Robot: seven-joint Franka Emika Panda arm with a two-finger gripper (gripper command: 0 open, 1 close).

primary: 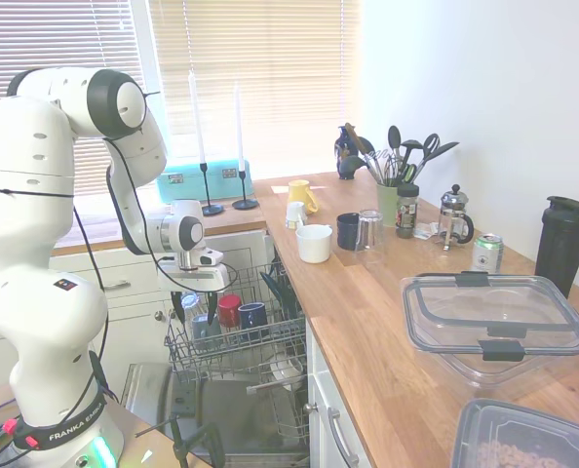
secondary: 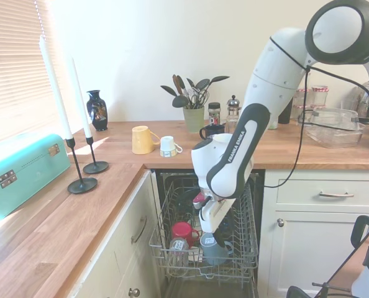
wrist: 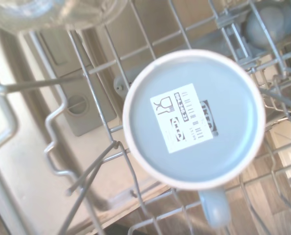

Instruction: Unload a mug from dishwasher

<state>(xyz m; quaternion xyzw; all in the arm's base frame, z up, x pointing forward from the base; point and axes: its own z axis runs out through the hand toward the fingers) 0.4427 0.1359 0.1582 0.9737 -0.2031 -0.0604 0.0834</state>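
- A wooden tabletop [primary: 367, 322] runs in an L shape under a window with closed blinds [primary: 260, 78].
- Bright daylight comes through the blinds.
- The walls [primary: 484, 88] are plain white.
- The cabinets [secondary: 324, 230] below are white, with metal handles [secondary: 335, 195].

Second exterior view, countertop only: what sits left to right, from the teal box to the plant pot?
Teal box → two black candlesticks → dark vase → yellow mug → white cup → pot of utensils.
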